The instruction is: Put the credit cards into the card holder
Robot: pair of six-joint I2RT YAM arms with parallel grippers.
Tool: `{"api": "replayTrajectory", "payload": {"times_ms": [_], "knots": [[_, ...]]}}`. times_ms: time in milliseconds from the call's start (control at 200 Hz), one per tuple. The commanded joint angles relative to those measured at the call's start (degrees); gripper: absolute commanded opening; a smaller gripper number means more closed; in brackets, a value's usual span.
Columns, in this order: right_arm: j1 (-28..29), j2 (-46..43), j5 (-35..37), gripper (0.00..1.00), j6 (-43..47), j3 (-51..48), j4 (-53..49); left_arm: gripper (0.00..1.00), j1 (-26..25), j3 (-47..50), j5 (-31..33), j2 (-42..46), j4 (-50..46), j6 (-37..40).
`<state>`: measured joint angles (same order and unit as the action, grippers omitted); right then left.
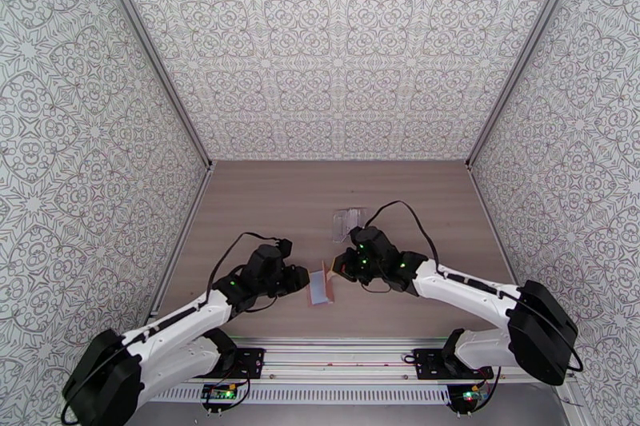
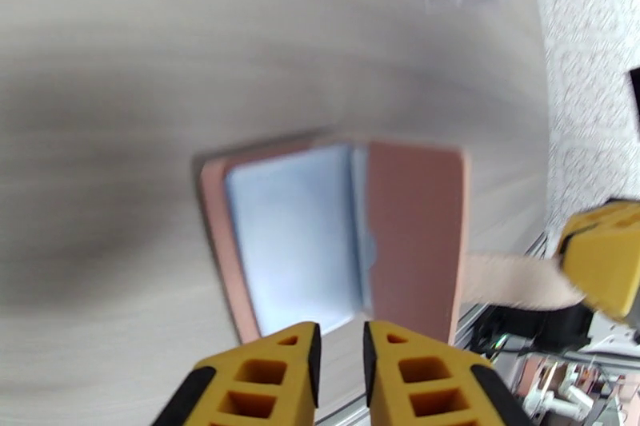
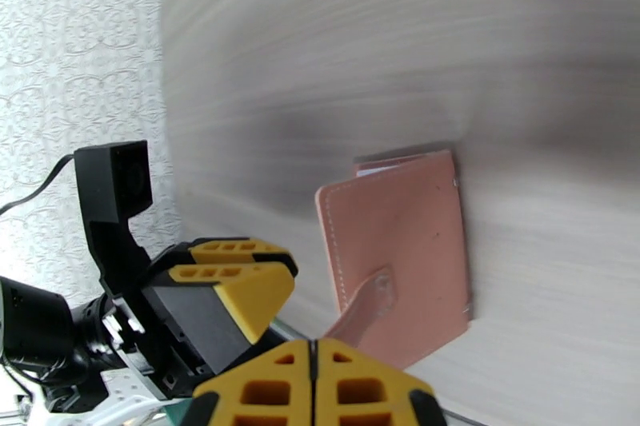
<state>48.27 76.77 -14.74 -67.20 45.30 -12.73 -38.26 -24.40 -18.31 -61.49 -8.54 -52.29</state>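
The right gripper [image 3: 312,349] is clamped tight, its yellow fingers pressed together on the tab [image 3: 366,306] of the holder [image 1: 322,288], and the strap runs taut from the holder's pink cover into that pinch. The left gripper [image 2: 340,333] hangs just at the holder's near edge with a thin slit between its fingers. I see only table through the slit, so it is barely apart and grips nothing. The holder sits on the table [image 1: 264,204] near the front edge, right between the two grippers. It is spread open, with one half flat and its blue-grey pocket facing up. The other, pink half seems raised by the tab, throwing a shadow behind it. Both wrist views are smeared, so the pocket's contents are hard to read. A pale sliver peeks past the cover's far edge in the right wrist view, and I cannot tell whether it is a card or lining. Farther back lies the clear plastic tray, well apart from the holder and cut off at the top of both wrist views. It holds pale and reddish flat shapes, too blurred to call cards with any confidence.
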Motion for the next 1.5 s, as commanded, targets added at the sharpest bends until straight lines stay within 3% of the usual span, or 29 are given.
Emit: {"api": "replayTrajectory", "payload": {"times_ms": [0, 255, 725, 865, 1005, 1105, 1295, 1495], "knots": [[-0.2, -1.4, 5.4, 0.00, 4.1, -0.8, -7.4, 0.23, -2.1, -1.8, 0.6, -2.2, 3.1, -0.3], [-1.0, -1.3, 8.9, 0.00, 6.8, -3.1, -10.7, 0.20, -7.1, -5.7, 1.0, -9.7, 6.5, -0.1], [-2.2, 0.0, 12.0, 0.00, 16.4, -0.8, -16.6, 0.20, -9.5, -10.8, -1.7, -21.0, 12.0, 1.1], [-2.8, -0.4, 13.3, 0.13, 19.0, 0.5, -19.7, 0.18, -10.0, -11.1, -1.2, -23.1, 12.0, 1.3], [-3.7, -2.2, 14.7, 0.37, 21.0, 2.3, -23.2, 0.18, -10.1, -10.8, -0.9, -24.2, 12.0, 1.4], [-3.6, -3.9, 14.3, 0.43, 21.4, 4.6, -25.4, 0.18, -10.3, -10.8, -1.1, -24.9, 12.5, 1.4], [-3.5, -5.1, 6.0, 0.34, 20.5, 6.8, -22.4, 0.18, -10.4, -10.6, -0.9, -25.4, 12.7, 1.2], [-3.5, -3.2, -2.9, 0.23, 17.8, 5.9, -12.3, 0.17, -10.7, -10.4, -0.7, -25.6, 13.0, 1.1]]}}
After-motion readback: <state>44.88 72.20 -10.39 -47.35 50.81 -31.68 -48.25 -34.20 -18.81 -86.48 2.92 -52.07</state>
